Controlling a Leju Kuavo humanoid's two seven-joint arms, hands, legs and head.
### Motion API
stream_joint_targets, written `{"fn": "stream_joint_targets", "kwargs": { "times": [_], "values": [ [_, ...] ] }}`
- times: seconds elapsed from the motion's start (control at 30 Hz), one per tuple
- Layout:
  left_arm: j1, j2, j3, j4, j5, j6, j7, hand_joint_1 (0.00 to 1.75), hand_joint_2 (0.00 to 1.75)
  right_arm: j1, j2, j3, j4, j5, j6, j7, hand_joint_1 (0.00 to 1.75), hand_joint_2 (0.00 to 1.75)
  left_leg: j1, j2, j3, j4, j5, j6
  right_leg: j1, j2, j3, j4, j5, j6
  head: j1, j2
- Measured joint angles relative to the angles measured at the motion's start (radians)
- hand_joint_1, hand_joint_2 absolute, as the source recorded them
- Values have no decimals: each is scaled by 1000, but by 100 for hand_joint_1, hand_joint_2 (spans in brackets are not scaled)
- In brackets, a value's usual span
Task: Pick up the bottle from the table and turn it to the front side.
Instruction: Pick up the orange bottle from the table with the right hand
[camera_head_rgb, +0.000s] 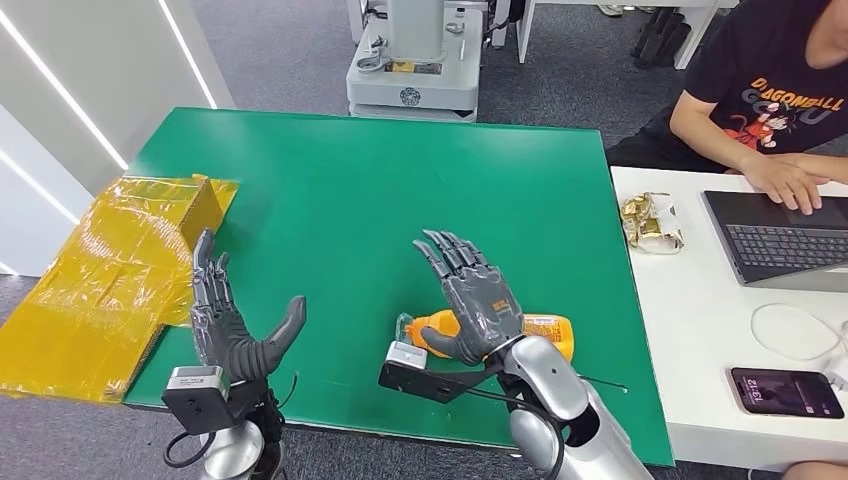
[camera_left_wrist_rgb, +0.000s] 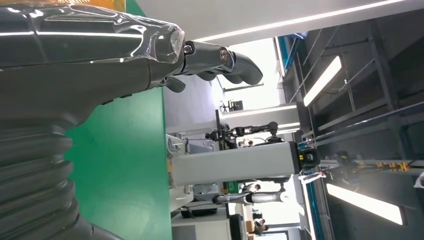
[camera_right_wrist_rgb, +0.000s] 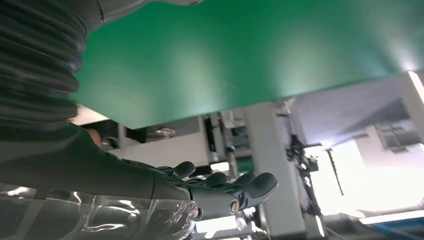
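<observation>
An orange bottle (camera_head_rgb: 545, 331) with a clear cap lies on its side on the green table (camera_head_rgb: 380, 190), near the front edge. My right hand (camera_head_rgb: 470, 298) hovers well above it with the fingers spread and pointing away from me, covering the bottle's middle; it holds nothing. My left hand (camera_head_rgb: 228, 318) is raised over the table's front left part, fingers apart and thumb out, also holding nothing. In the left wrist view the left hand (camera_left_wrist_rgb: 100, 60) stands over the green surface. The right wrist view has the right hand (camera_right_wrist_rgb: 150, 195) with its fingers stretched out.
A yellow wrapped box (camera_head_rgb: 110, 280) lies at the table's left edge. A white desk (camera_head_rgb: 700, 330) on the right carries a laptop (camera_head_rgb: 785, 238), a phone (camera_head_rgb: 787, 392) and a foil wrapper (camera_head_rgb: 650, 222); a person (camera_head_rgb: 770, 90) sits there typing. A grey machine base (camera_head_rgb: 415, 60) stands beyond the table.
</observation>
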Motion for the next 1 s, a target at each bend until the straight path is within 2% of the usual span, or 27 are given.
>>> {"fn": "stream_joint_targets", "kwargs": {
  "times": [0.3,1.0],
  "values": [
    [-1,0,-9,0,1,-9,13,0,175,1,-43,-26,45,-29,47,45,0,175,0,0,0,0,0,0,0,0,0,0,0,0,0,0],
    [7,0,-30,1,8,1,14,0,175,4,-61,-95,246,-113,59,3,0,175,0,0,0,0,0,0,0,0,0,0,0,0,0,0]
  ]
}}
